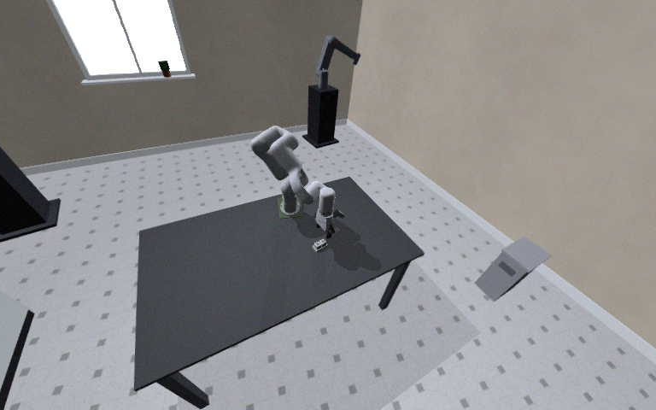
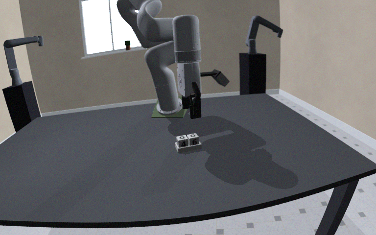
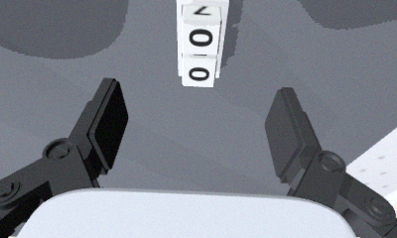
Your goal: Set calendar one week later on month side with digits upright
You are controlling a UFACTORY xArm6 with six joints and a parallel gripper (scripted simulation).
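The white tray (image 1: 320, 249) (image 2: 188, 149) (image 3: 224, 20) lies flat on the table. Two white cubes stand in it side by side. In the exterior view the left cube (image 2: 182, 141) (image 3: 198, 73) shows an upright 4 in front, and the right cube (image 2: 194, 140) (image 3: 200, 39) an upright 6. Both have a 0 on top. The wrist view also shows a 7 on the right cube's outer side. No month's name is legible, and the tray's far side is hidden. My gripper (image 1: 325, 229) (image 2: 190, 107) (image 3: 198, 102) is wide open and empty, above the tray, touching nothing.
The dark table (image 1: 230, 284) (image 2: 111, 180) carries my arm's base (image 1: 289, 205) (image 2: 168, 107) on a green plate behind the tray. Other arms on black pedestals (image 1: 322, 116) (image 2: 252, 74) stand beyond the table. A grey box (image 1: 512, 266) is off to the right.
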